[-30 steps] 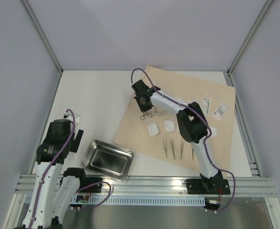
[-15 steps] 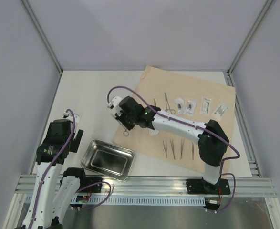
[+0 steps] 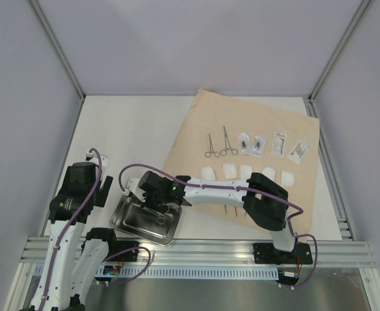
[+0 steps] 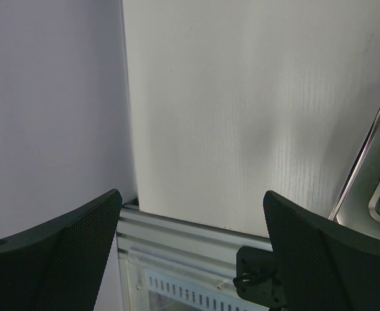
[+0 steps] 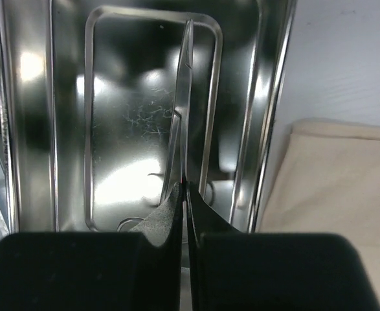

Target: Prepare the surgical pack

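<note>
My right gripper (image 5: 184, 188) is shut on a thin steel clamp (image 5: 184, 97), holding it over the inside of the shiny steel tray (image 5: 125, 129). From above, that gripper (image 3: 162, 206) reaches across to the tray (image 3: 126, 223) near the table's front left. On the tan wrap sheet (image 3: 196, 129) lie two more clamps (image 3: 219, 145), a row of white gauze pads (image 3: 246, 170) and small clear packets (image 3: 279, 144). The tweezers are mostly hidden under my right arm. My left gripper (image 4: 193, 253) stands open and empty at the table's near left edge, just left of the tray's rim (image 4: 371, 162).
The wrap's edge (image 5: 332, 175) lies just right of the tray. An aluminium rail (image 3: 196, 249) runs along the near table edge. Frame posts and grey walls enclose the white table (image 3: 131, 129) on three sides.
My right arm has swung from the clamps on the wrap, left and toward the near edge, carrying one clamp to over the tray. The left arm has not moved.
</note>
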Controlling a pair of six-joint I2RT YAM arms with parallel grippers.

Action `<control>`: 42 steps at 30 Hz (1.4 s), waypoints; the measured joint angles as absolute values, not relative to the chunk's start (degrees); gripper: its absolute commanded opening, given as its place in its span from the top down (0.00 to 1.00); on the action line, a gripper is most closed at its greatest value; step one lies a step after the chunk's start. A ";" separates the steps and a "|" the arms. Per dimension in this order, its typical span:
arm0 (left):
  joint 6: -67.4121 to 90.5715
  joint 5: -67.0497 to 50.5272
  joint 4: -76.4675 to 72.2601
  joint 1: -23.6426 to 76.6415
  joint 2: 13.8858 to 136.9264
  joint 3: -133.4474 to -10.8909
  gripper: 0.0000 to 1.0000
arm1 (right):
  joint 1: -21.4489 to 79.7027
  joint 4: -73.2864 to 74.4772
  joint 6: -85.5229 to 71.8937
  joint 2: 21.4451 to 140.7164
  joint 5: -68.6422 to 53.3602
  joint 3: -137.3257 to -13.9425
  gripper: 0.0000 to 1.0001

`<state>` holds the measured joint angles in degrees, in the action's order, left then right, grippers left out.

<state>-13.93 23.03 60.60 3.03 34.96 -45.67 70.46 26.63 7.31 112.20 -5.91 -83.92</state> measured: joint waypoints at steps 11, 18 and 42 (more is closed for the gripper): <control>-13.93 23.05 60.60 3.03 34.79 -45.67 0.00 | 74.26 27.09 5.45 117.14 -3.33 -83.96 1.00; -13.93 23.05 60.60 3.03 34.54 -45.67 0.00 | 75.55 26.98 4.82 117.75 -2.83 -83.99 1.00; -13.96 23.05 60.55 3.03 34.35 -45.67 0.00 | 75.50 28.18 3.20 116.60 -1.56 -86.30 0.79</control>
